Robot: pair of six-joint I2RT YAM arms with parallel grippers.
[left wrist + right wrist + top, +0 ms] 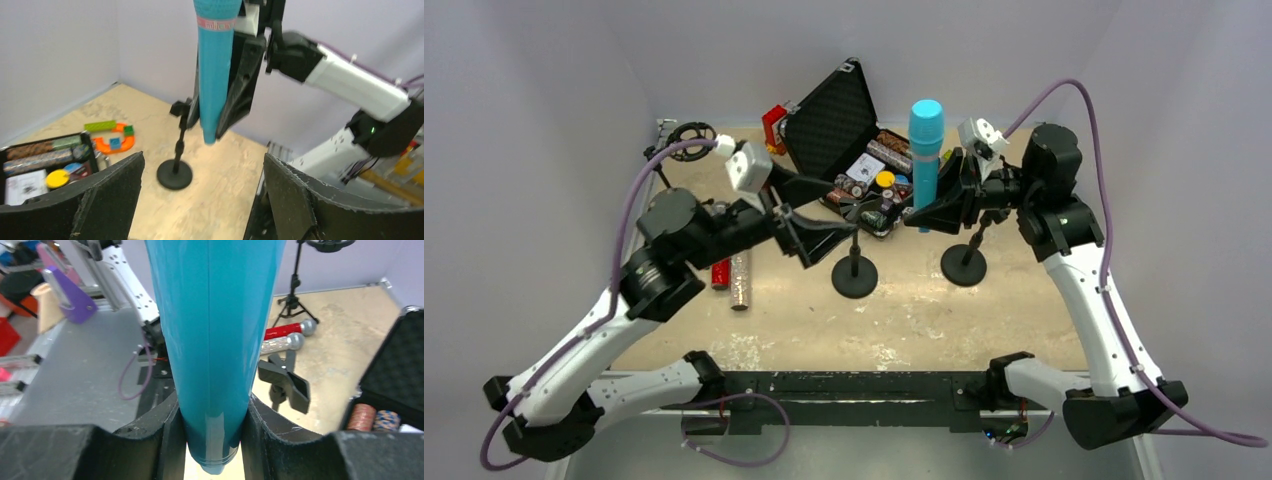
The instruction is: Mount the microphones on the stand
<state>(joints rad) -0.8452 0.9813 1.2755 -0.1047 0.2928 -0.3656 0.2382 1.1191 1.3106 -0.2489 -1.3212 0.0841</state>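
1. The blue microphone (925, 150) is upright, head up, clamped near its tail by the right pincer (927, 212). The handle looks slick and tapered, so I reckon it could slide down through the pads.
2. The stand (176, 150) has its clip just beside and below that pincer. Come in off-line and the tail could tip the stand.
3. The left pincer (200, 200) hangs wide open and empty, facing the right one. Drift closer and it might bump the microphone.

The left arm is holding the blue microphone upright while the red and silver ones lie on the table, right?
No, the right gripper holds the blue microphone, as the right wrist view shows. The red microphone and silver microphone do lie on the table.
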